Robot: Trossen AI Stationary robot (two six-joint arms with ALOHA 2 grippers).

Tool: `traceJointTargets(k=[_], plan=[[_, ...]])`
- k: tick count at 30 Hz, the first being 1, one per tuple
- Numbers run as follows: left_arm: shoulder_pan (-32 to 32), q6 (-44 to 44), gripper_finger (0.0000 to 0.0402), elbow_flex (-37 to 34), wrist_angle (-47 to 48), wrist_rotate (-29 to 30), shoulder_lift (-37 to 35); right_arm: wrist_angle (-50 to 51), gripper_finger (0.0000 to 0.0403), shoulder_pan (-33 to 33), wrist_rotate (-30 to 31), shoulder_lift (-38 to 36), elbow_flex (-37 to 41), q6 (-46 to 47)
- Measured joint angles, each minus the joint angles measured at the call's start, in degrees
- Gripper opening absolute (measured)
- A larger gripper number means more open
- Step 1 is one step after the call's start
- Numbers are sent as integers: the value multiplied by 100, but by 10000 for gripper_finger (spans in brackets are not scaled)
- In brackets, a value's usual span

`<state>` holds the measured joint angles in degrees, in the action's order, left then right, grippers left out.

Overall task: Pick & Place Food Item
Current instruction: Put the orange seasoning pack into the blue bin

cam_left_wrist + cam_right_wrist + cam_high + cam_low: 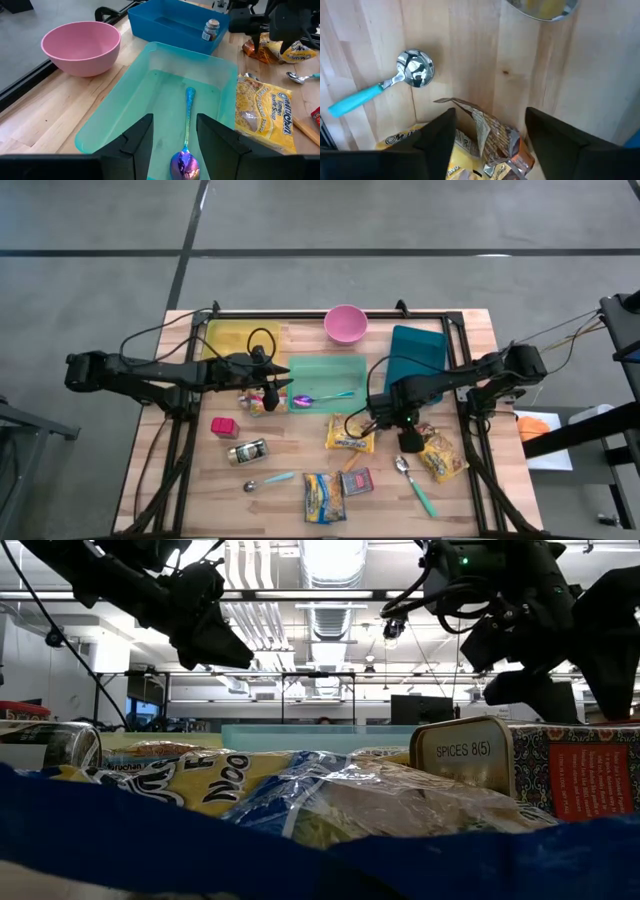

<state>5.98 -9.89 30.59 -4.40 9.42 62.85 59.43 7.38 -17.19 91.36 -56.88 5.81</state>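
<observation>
Your right gripper (490, 135) hangs lower right of center, fingers open around a crumpled snack bag (487, 137). Your left gripper (172, 137) hovers, fingers apart and empty, over the green tray (130, 85) holding a spoon (186, 145).

Both arms are matt black throughout, built from slender tube-like links joined by chunkier, rounded joint housings. The left arm (150, 375) carries a thin black cable that loops free above its forward link. The right arm (480, 375) has similar black cabling curling beside its wrist, and a small green indicator light glows on the wrist housing. From the low view, the wrist blocks appear angular and boxy, with cables hanging in loose loops between them. The left pincer (172, 137) has two flat, dark fingers with squared, stepped tips. The right pincer (490, 137) shows the same pair of dark, blunt, angular fingers.
</observation>
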Motion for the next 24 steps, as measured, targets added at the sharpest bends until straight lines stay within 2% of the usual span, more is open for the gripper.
traceJointTargets(k=[7, 16, 20, 24], plan=[[-2, 0, 159, 0, 0, 0, 0, 1, 141, 0, 5, -1, 0, -5], [0, 0, 159, -2, 0, -1, 0, 7, 64, 0, 22, -1, 0, -29], [-1, 0, 159, -1, 0, 0, 0, 19, 45, 1, 201, -3, 0, -61], [-2, 0, 159, -1, 0, 0, 0, 145, 55, -2, 549, -3, 1, -74]])
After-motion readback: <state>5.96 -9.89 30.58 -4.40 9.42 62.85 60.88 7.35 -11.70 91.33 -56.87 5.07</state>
